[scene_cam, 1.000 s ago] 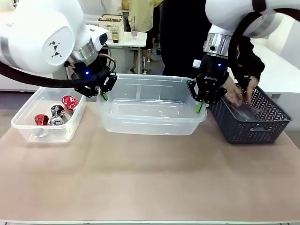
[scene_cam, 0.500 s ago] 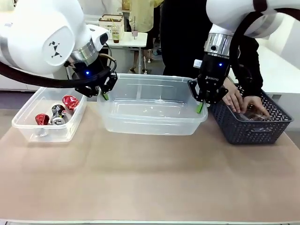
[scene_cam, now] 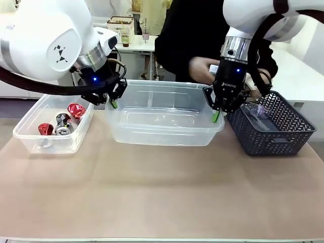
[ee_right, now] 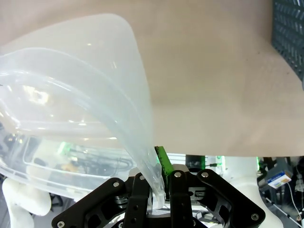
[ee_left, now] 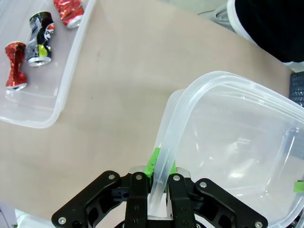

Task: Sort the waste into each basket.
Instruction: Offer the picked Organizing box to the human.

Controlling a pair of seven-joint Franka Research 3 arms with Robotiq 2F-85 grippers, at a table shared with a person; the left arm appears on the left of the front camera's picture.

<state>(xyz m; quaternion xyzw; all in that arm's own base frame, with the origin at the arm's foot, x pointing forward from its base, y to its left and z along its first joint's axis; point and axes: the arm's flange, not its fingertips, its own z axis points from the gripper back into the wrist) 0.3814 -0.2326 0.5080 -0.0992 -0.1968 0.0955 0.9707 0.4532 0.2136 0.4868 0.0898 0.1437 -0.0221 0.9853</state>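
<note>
A large clear tub (scene_cam: pixel 164 121) hangs in the air over mid-table, nothing inside it. My left gripper (scene_cam: pixel 112 99) is shut on its left rim, seen close up as left gripper (ee_left: pixel 159 180) with green pads clamping the rolled rim (ee_left: pixel 166 137). My right gripper (scene_cam: pixel 216 112) is shut on the right rim, also seen as right gripper (ee_right: pixel 157 187). A smaller clear tub (scene_cam: pixel 30 137) at the left holds two red cans (scene_cam: pixel 76 110) (scene_cam: pixel 44 129) and a black-silver can (scene_cam: pixel 62 124). The left wrist view shows the same cans (ee_left: pixel 39 38).
A dark lattice basket (scene_cam: pixel 276 134) sits right of the big tub, with a clear plastic bottle (scene_cam: pixel 257 110) in it. A person in black leans over the far side, one hand (scene_cam: pixel 201 68) above the tub's far rim. Bare table stretches along the near side.
The person's hands came out of the dark basket, and the person leaned left, one hand now over the big tub's far rim. Both grippers stay shut on the tub.
</note>
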